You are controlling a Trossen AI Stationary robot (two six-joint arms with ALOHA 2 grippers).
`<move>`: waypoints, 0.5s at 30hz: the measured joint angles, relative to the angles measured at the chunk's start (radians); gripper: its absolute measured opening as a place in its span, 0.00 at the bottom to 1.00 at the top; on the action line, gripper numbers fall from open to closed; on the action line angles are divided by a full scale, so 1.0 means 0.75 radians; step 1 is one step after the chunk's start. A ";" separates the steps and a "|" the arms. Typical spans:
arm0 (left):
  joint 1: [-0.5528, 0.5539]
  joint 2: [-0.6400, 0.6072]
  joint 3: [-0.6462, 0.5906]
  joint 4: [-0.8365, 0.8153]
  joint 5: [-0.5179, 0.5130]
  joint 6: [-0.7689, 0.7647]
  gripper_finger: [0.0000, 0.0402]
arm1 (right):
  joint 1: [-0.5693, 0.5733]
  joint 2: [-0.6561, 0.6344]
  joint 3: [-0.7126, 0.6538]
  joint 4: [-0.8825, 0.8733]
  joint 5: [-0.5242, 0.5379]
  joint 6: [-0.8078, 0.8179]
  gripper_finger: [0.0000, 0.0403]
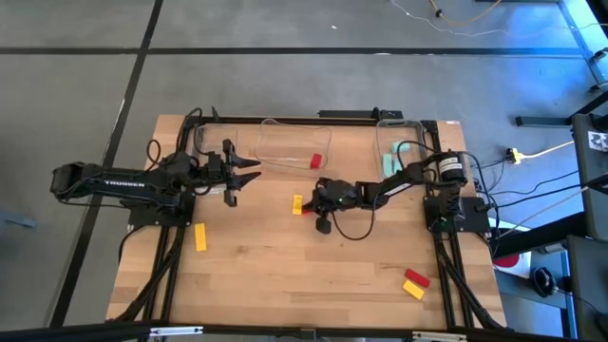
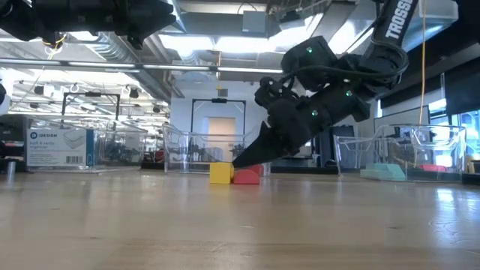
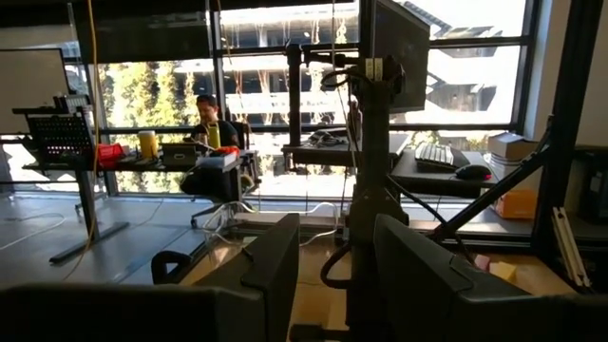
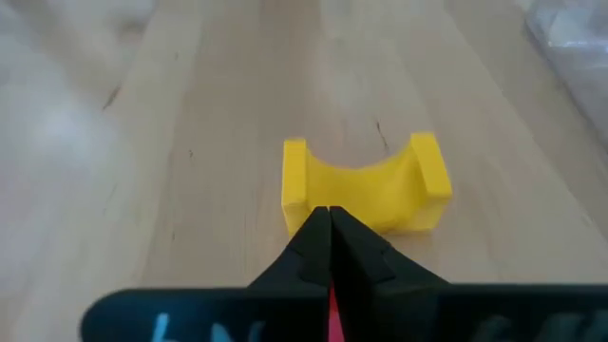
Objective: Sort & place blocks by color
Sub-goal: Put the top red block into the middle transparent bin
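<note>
Right gripper (image 1: 310, 199) sits at centre frame in the high view, jaws pinched together beside a red block (image 2: 246, 177), of which only a thin red sliver shows between the fingertips (image 4: 313, 237) in the right wrist view. Directly ahead of the tips, touching or just beside the red block, lies a yellow block (image 4: 365, 187), arch-shaped, its long axis crosswise to the fingers, so lifting straight up looks the safest way to clear it. Left gripper (image 1: 249, 176) waits at left of centre, part open and empty, farther from both blocks than the right.
</note>
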State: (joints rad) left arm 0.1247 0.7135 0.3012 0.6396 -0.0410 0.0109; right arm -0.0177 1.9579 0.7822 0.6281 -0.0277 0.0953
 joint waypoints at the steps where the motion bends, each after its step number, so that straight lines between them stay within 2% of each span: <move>1: 0.000 0.000 0.000 0.000 0.000 0.000 0.33 | 0.000 0.000 0.000 -0.016 0.000 -0.003 0.00; 9: 0.000 0.000 0.000 -0.012 0.000 -0.001 0.33 | 0.000 -0.050 0.005 -0.193 0.000 -0.061 0.00; 15: 0.000 0.000 0.000 -0.030 0.000 -0.001 0.33 | 0.000 -0.192 0.000 -0.497 0.000 -0.099 0.00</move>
State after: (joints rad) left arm 0.1246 0.7132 0.3012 0.6174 -0.0410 0.0101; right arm -0.0177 1.8140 0.7822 0.2556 -0.0277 0.0212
